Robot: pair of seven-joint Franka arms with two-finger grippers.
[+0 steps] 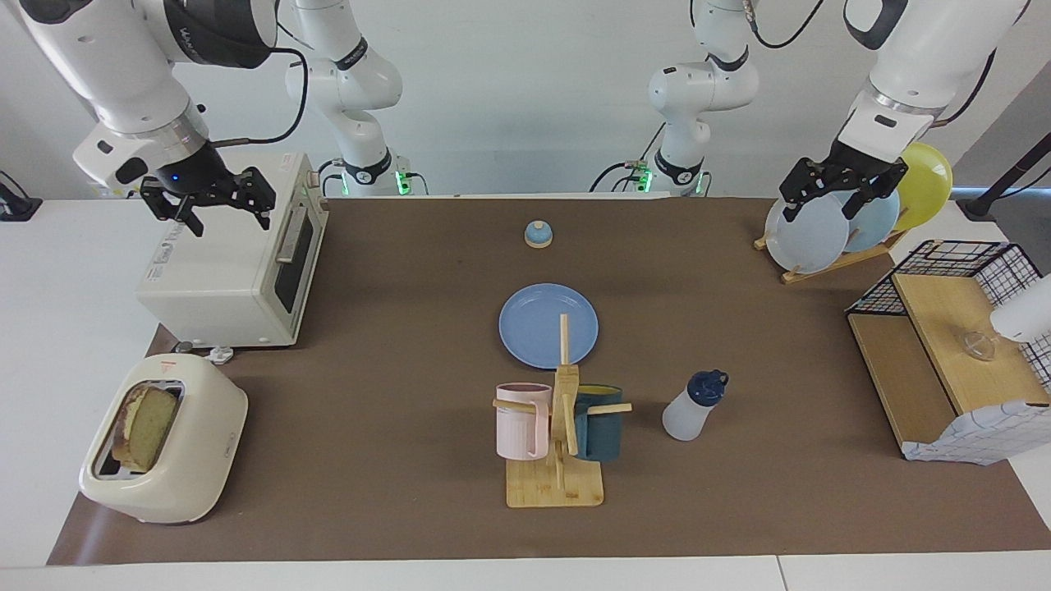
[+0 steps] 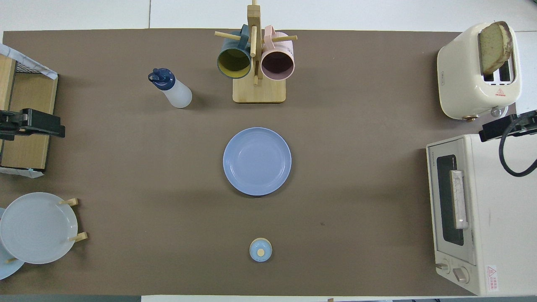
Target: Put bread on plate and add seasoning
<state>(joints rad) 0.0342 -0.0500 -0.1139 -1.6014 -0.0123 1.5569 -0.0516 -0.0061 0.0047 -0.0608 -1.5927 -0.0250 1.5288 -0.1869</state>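
The bread (image 1: 146, 427) stands upright in the toaster (image 1: 164, 439), ready to lift, well apart from the bare plate (image 1: 548, 325); the seasoning (image 1: 694, 405) stands near the plate. Both arms wait raised, left end effector (image 1: 842, 187) and right end effector (image 1: 209, 201) spread, empty

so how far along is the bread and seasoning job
Nothing is done yet. The bread sits in the toaster, the plate is bare, the seasoning stands untouched beside the mug rack. Right gripper and left gripper hang open, holding nothing.
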